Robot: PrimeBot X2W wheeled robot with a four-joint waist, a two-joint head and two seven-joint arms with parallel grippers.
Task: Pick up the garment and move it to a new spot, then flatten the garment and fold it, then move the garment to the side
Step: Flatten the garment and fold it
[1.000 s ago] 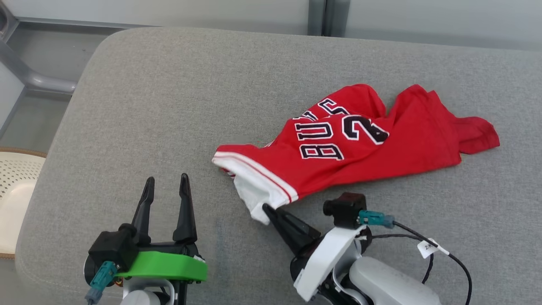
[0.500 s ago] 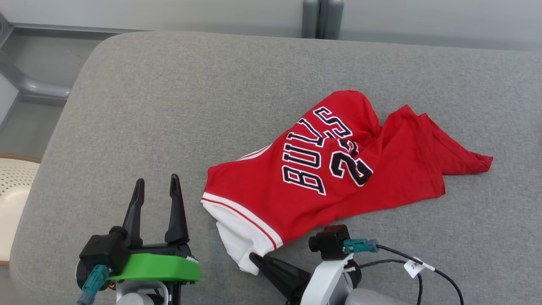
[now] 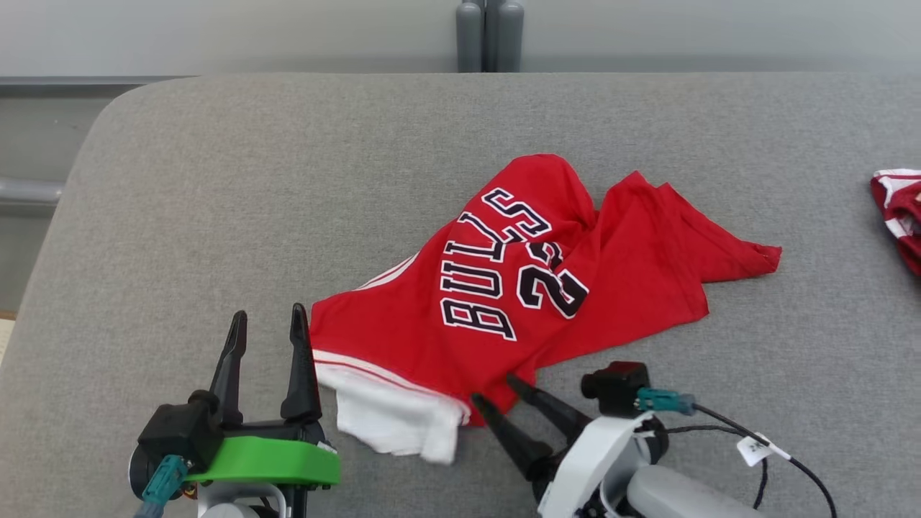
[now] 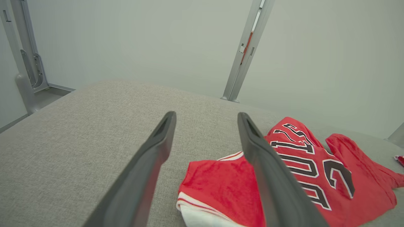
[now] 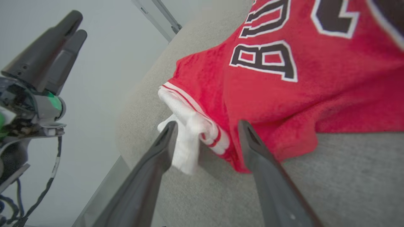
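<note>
The garment (image 3: 518,295) is a red jersey with black "BULLS" lettering and a white-trimmed hem, lying crumpled on the grey cushion (image 3: 288,180). Its white hem (image 3: 392,417) lies at the near edge, between my two grippers. My right gripper (image 3: 493,388) stands open at the hem's right end; in the right wrist view the garment (image 5: 284,78) has its white trim (image 5: 189,132) between the spread fingers, loose. My left gripper (image 3: 266,324) is open just left of the garment, empty. In the left wrist view the garment (image 4: 315,170) lies to the right of the fingers.
Another red and white cloth (image 3: 899,208) lies at the cushion's far right edge. The cushion's rounded left edge (image 3: 65,230) drops off beside my left arm. A grey post (image 3: 489,36) stands behind the cushion. A cable (image 3: 777,453) trails from my right wrist.
My right gripper has gone from shut on the white hem to open, and the hem now lies loose on the cushion. The head camera has turned, shifting the whole view.
</note>
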